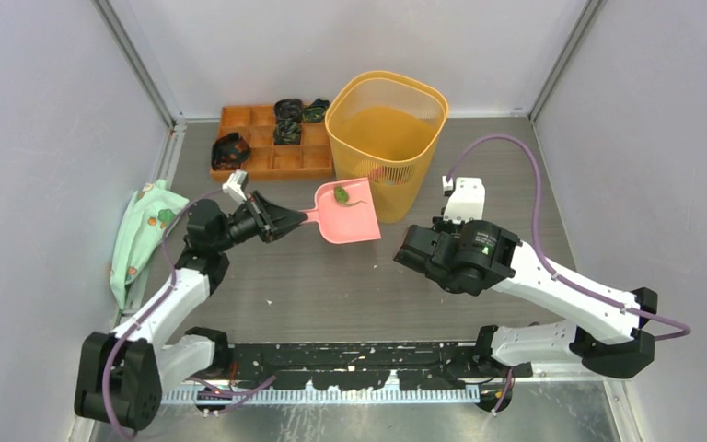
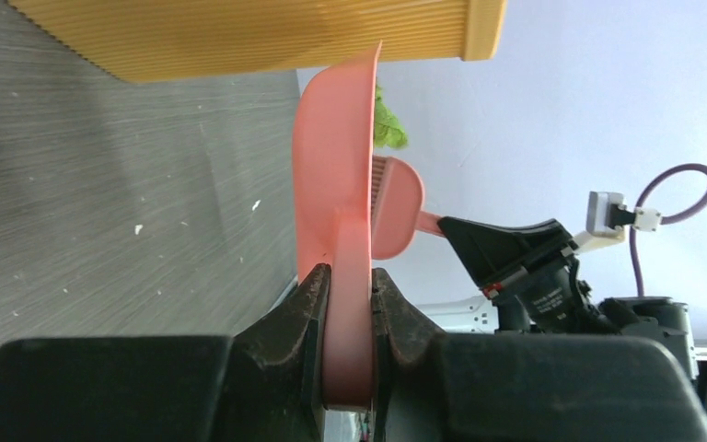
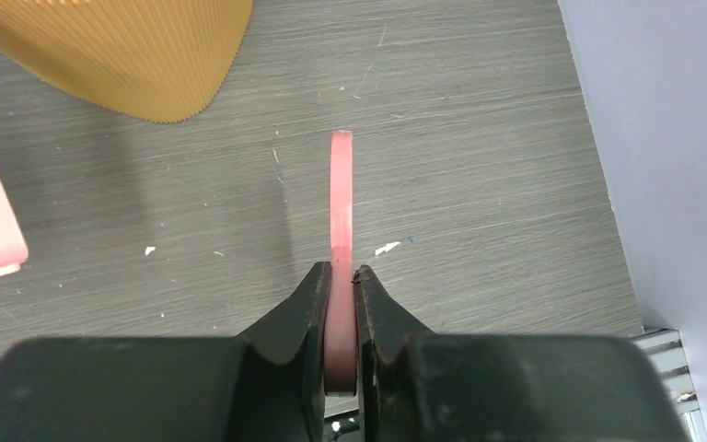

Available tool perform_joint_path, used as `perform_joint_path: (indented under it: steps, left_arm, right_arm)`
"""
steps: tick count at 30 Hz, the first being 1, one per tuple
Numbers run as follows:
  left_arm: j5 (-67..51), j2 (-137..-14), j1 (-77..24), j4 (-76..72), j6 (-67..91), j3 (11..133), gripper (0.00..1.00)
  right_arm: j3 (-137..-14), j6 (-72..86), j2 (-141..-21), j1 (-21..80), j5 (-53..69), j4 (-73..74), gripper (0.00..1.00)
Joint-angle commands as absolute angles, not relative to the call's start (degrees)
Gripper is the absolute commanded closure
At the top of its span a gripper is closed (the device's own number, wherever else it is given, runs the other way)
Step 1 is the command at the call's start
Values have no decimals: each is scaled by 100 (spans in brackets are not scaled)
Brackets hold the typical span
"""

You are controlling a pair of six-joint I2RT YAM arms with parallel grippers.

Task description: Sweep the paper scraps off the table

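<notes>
Just ahead of the left gripper (image 2: pixel 345 299), clamped on the pink dustpan (image 1: pixel 354 221), a green paper scrap (image 1: pixel 341 193) rides beside the yellow basket (image 1: pixel 433 97); tipping it in looks next. Right gripper (image 3: pixel 341 285) pinches a pink brush (image 3: pixel 341 198) above the white-flecked table (image 1: pixel 331 290).

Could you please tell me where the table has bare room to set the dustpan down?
The widest bare patch is the middle of the table, from the dustpan down to the near rail; only tiny scraps lie there. A smaller one lies between the bin and the right wall. The back left is crowded: tray, cloth, left pincer.
</notes>
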State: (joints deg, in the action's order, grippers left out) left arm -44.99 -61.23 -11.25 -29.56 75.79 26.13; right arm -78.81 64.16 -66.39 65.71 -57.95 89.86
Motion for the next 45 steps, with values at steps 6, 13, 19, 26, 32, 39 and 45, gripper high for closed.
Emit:
perform_joint_path:
  steps: [6,13,19,26,32,39,45]
  left_arm:
    - [-4585,-5593,-1151,-1522,7868,2960,99]
    - [-4571,-5195,-1151,-355,8245,3647,100]
    - [-4506,-5160,-1151,465,8466,4654,100]
    - [-4357,-5683,-1151,1218,8483,6261,100]
    - [-4422,-6962,-1143,1136,8616,7823,99]
    - [-4640,-8995,-1151,917,8619,9976,99]
    - [-4817,-10813,-1168,2432,7369,12168,99]
  right_arm:
    - [-7930,6268,-6497,6489,-5960,9417,99]
    - [-7907,6163,-6411,6418,-5933,9366,100]
    - [-7820,6031,-6296,6310,-5893,9232,99]
    - [-7597,5847,-6035,6216,-5820,8983,99]
    - [-7441,5775,-5809,6149,-5717,8876,100]
    - [-7282,5907,-5413,6149,-5605,8899,100]
    - [-7258,5749,-5678,6139,-5625,8712,99]
